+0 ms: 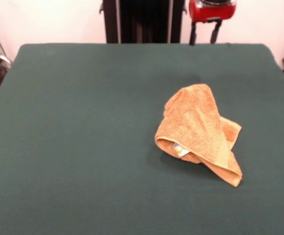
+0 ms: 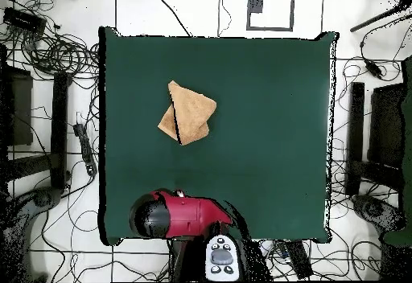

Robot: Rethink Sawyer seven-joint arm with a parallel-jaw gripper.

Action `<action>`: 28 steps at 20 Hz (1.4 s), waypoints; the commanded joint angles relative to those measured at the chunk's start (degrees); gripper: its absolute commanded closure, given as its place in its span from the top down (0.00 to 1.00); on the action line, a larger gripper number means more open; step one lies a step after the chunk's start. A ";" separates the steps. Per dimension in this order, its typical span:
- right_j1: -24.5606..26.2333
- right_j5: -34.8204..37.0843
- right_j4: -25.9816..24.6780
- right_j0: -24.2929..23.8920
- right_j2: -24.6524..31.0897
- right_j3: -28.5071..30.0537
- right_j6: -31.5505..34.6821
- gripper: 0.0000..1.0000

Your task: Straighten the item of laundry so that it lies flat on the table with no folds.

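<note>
- Item of laundry (image 1: 199,131): orange-tan terry towel, lying bunched and folded over on the counter (image 1: 83,147); not flat.
- Front view: towel right of centre, roughly mid-depth; rounded hump at the far end, layers overlapping toward the near end, one corner pointing to the near right.
- Woven border band visible along the lower right fold; small pale label (image 1: 180,149) peeking out under the near left fold.
- Overhead view: towel (image 2: 189,115) seen as a roughly triangular folded shape, left of centre and in the half of the counter (image 2: 273,135) away from the robot's base; a lower layer protruding at its left side.
- Bare dark green cloth on all sides of the towel; well clear of every counter edge.
- End effector (image 1: 204,33): two dark fingers hanging below the red housing at the top of the front view, above the far counter edge; fingers apart, nothing between them, so open and empty.
- End effector well apart from the towel; no contact.
- Overhead view: red arm (image 2: 173,214) drawn back over the counter edge nearest the base; fingers not discernible from above.
- Black pedestal column (image 1: 142,20) behind the far edge in the front view.
- Cables (image 2: 48,47) and dark equipment on the floor around the counter in the overhead view.
</note>
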 commanded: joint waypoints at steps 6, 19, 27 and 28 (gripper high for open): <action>1.72 -1.16 2.36 3.95 0.03 -7.17 11.84 1.00; 5.99 -3.55 4.94 6.21 -2.69 -13.65 14.39 1.00; 7.69 0.03 6.72 6.40 -3.36 -18.46 14.06 1.00; 7.79 0.46 6.82 6.62 -3.68 -19.11 13.98 1.00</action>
